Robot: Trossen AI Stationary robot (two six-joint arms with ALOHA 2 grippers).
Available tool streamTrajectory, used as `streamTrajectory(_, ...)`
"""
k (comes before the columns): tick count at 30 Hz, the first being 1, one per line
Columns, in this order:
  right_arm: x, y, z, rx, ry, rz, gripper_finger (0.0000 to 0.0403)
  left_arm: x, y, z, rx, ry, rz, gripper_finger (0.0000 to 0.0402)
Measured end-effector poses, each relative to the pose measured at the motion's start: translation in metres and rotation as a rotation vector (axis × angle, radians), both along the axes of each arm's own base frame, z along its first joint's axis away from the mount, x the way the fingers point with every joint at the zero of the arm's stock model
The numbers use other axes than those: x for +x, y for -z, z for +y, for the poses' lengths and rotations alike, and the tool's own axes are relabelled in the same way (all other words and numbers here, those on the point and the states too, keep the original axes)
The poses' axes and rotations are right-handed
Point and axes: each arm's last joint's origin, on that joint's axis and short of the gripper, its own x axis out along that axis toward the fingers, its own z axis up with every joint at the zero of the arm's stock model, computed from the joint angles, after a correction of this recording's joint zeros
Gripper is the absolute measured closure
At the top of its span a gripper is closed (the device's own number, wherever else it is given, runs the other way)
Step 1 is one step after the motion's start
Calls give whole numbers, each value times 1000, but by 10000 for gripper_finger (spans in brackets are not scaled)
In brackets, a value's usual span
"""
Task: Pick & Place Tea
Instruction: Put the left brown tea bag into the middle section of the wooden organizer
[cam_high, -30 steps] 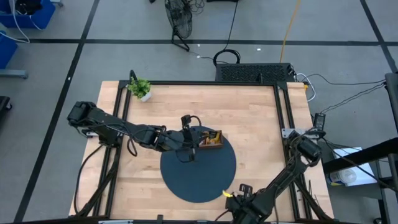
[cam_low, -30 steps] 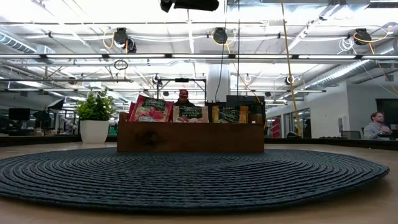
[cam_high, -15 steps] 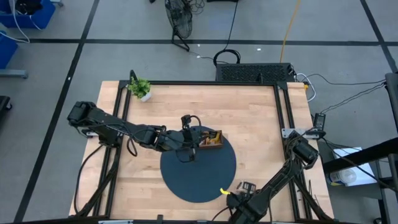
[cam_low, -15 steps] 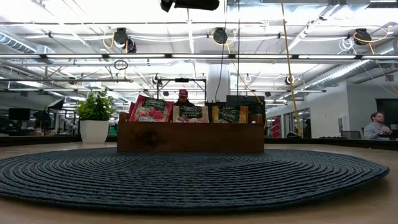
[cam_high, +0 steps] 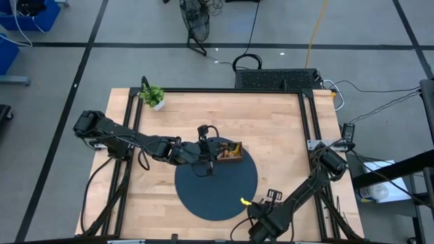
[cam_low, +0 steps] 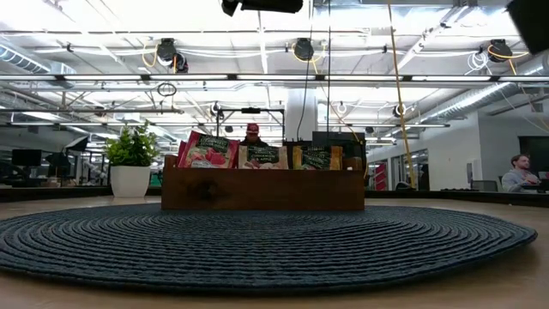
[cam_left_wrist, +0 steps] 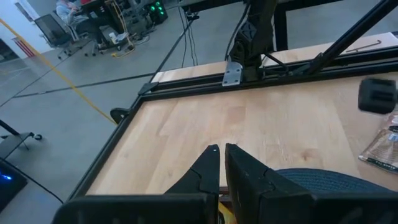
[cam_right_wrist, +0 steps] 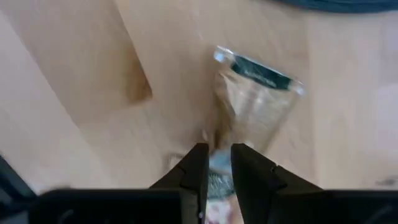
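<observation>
High view, left to right. Potted plant sits at the table's far left corner. Your left arm reaches in from the left edge to mid-table; left gripper hangs over the dark round mat, just beside the wooden tray on the mat's far rim. In the left wrist view its fingers stand nearly together, only a thin slit between them, nothing in it. Bare wood and the mat's edge lie beyond the tips.

Low view: you see the tray square on, with upright tea sachets showing above its wall: red at left, beige-and-green in the middle, orange at right. The plant stands to the left, behind the mat.

Further right, at the near edge of the table, your right gripper sits just off the mat's near rim, with a small yellow-orange scrap at its tip. Right wrist view: one tea sachet, pale with a dark green band, lies on the table just ahead of the fingers. Its lower end shows through the narrow gap between them. The jaws stand only slightly apart and have not yet closed on that end. Wood shows behind the sachet, the mat's edge beyond.
</observation>
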Motion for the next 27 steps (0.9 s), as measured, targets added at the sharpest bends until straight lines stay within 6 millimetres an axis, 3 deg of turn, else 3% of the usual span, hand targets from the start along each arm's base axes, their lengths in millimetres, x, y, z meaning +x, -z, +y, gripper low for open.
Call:
streamTrajectory(4, 0, 11, -2, 38, -8, -8, 315, 0, 0, 0, -1, 0, -2, 371)
streamTrajectory(11, -7, 28, -20, 45, 57, 129, 203, 0, 0, 0, 0, 0, -2, 371)
streamTrajectory(14, -6, 31, -23, 58, 54, 135, 174, 0, 0, 0, 0, 0, -2, 371)
streamTrajectory(19, -3, 30, -29, 83, 66, 174, 170, 0, -1, 0, -2, 0, -6, 371)
streamTrajectory(27, -2, 14, -42, 89, 99, 181, 204, 1, -2, 0, -6, 0, -23, 371)
